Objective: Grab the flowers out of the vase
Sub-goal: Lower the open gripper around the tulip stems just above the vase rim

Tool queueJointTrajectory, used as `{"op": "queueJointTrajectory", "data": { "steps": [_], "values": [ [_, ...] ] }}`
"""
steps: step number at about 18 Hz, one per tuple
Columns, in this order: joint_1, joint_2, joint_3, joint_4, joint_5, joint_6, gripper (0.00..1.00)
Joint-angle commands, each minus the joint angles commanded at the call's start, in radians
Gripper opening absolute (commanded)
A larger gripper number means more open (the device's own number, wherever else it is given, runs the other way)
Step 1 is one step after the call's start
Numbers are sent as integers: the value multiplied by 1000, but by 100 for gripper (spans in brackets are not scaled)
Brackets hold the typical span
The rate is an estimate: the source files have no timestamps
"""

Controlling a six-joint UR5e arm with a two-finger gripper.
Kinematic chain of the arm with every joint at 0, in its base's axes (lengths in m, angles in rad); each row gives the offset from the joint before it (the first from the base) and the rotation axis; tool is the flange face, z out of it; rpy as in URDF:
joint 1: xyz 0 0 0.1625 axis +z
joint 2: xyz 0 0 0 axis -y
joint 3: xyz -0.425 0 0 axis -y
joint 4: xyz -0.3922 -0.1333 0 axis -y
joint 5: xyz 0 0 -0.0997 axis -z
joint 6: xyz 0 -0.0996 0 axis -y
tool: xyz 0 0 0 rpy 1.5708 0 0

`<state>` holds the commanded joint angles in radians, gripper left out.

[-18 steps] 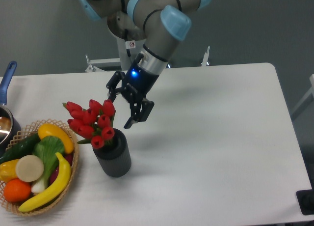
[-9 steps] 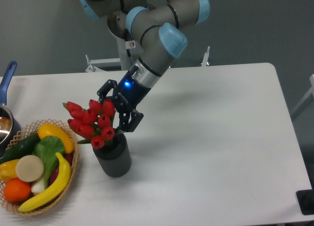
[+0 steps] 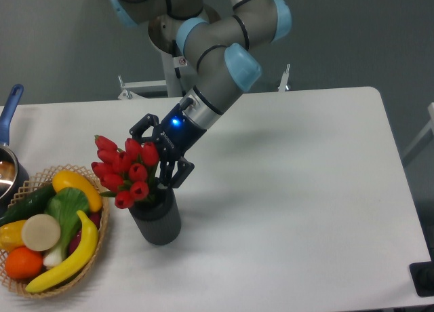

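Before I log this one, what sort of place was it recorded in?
Probably a robotics lab: an arm is mounted at a plain white table against a bare grey wall, with staged props, namely flowers in a vase and a basket of fruit.

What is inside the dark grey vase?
The red flowers stand in the vase, leaning left, with the end effector at the bunch. The stems inside the vase are hidden by its wall.
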<state>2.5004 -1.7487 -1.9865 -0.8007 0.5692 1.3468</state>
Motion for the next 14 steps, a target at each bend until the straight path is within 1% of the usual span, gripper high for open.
{"op": "queueJointTrajectory", "data": {
  "steps": [5, 14],
  "values": [
    [38, -6, -1, -2, -31, -2, 100],
    [20, -9, 2, 0, -32, 5, 100]
  ]
}}
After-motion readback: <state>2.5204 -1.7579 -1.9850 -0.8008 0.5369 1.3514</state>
